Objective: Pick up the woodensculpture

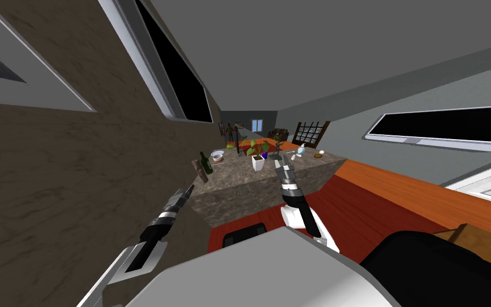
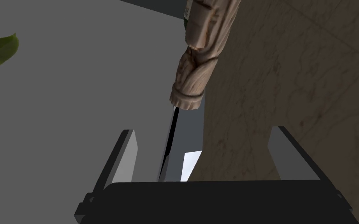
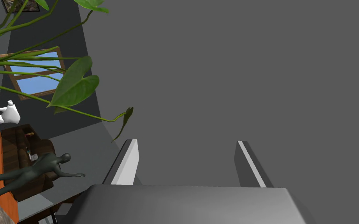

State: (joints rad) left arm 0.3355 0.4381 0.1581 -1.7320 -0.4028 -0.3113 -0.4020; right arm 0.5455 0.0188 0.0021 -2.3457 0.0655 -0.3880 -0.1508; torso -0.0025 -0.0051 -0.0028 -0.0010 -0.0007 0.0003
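Mottled stone counter [image 1: 239, 189], carved wooden sculpture [image 2: 198, 50], left pincer [image 2: 204, 130] spread wide

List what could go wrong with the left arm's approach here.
The left end effector is open, and the wooden sculpture is ahead of it, not yet between its fingers. Closing now would likely catch nothing. The green bottle close by might get knocked. The sculpture stands near the marble counter corner and could topple off.

home living area: marble counter [image 1: 255, 187], potted plant [image 1: 259, 161], wine bottle [image 1: 205, 163], sofa [image 3: 16, 140].
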